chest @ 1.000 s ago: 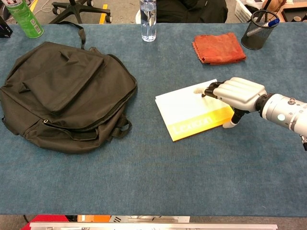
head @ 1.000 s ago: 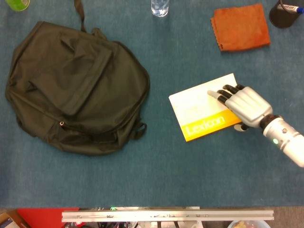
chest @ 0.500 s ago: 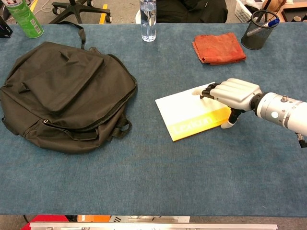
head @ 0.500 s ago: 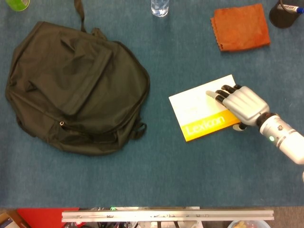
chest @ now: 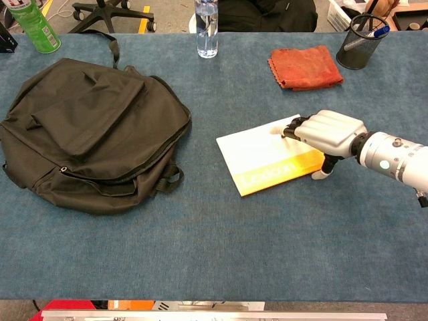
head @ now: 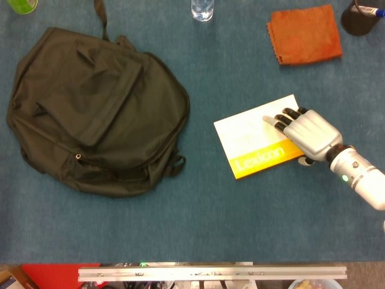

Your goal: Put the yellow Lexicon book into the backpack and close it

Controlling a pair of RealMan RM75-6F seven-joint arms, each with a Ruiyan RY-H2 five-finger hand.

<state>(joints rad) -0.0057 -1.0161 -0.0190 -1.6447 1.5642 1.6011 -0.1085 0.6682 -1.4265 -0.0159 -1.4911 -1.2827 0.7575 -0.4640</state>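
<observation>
Flat on the blue table [head: 240,217], the yellow Lexicon book [head: 255,135] lay at three o'clock from the backpack [head: 90,108], its long axis running eight to two o'clock. Right hand [head: 308,133] grasped its right edge, fingers over the cover and thumb below.

Right hand [head: 307,133] hides Lexicon book [head: 255,144] right edge

A blue felt-covered table [chest: 221,267] fills both views; beyond its far edge stands an office chair base [chest: 110,12] on a grey floor [chest: 170,17]
</observation>
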